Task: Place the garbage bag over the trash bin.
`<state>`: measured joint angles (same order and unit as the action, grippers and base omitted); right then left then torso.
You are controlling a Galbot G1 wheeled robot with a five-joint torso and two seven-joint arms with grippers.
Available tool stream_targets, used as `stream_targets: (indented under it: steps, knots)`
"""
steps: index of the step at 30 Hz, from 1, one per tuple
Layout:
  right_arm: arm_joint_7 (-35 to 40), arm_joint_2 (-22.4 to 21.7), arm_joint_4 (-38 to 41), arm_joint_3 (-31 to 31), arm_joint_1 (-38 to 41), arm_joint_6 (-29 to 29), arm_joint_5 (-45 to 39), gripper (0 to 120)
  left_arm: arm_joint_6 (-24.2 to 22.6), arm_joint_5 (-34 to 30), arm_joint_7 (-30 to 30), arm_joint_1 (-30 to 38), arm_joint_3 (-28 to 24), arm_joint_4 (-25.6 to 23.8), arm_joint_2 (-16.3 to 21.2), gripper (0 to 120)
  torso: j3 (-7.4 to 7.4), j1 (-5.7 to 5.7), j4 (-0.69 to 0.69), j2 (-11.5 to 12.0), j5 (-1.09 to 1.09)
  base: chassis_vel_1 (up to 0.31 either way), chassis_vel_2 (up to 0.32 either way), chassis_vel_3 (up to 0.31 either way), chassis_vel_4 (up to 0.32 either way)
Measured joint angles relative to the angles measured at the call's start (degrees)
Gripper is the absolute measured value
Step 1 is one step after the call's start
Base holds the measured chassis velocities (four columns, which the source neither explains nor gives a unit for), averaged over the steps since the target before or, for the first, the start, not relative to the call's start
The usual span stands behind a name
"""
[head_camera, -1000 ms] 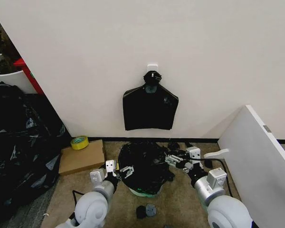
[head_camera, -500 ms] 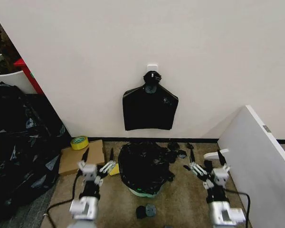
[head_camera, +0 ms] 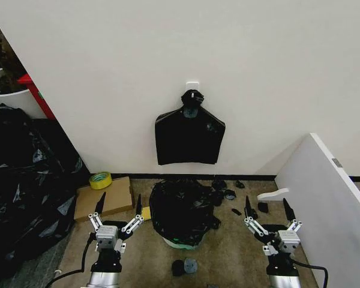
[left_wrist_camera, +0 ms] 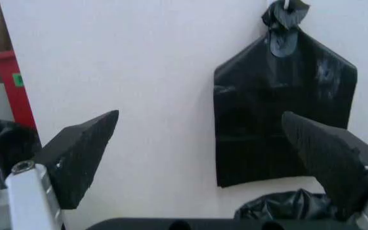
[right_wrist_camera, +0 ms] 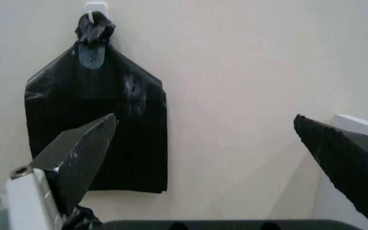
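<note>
- Bag drapes the bin on the floor by the wall; a pale sliver of bin shows at the base.
- Left gripper and right gripper flank it, well apart, both spread wide and empty.
- Risk: loose, unheld plastic may slip off the bin.

The garbage bag hides nearly all of the trash bin; only a pale sliver shows at its base. Whether the bag's mouth sits around the rim cannot be told. Small dark bits on the floor behind it are too small to identify. The white tub and black plastic heap are cut off by the head view's left edge.
</note>
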<state>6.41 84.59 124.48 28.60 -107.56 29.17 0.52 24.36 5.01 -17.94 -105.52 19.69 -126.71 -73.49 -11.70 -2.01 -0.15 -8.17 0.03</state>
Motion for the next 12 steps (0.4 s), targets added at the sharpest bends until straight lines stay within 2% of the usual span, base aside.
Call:
stream_targets:
  steps: [12]
  knots:
    - [0.02, -0.11, 0.15, -0.10, 0.05, -0.09, 0.23, 100, 0.07, 0.29, -0.23, -0.55, -0.89, 0.64, 0.13, 100, 0.00, 0.00, 0.00, 0.00, 0.00, 0.000, 0.000, 0.000, 0.000]
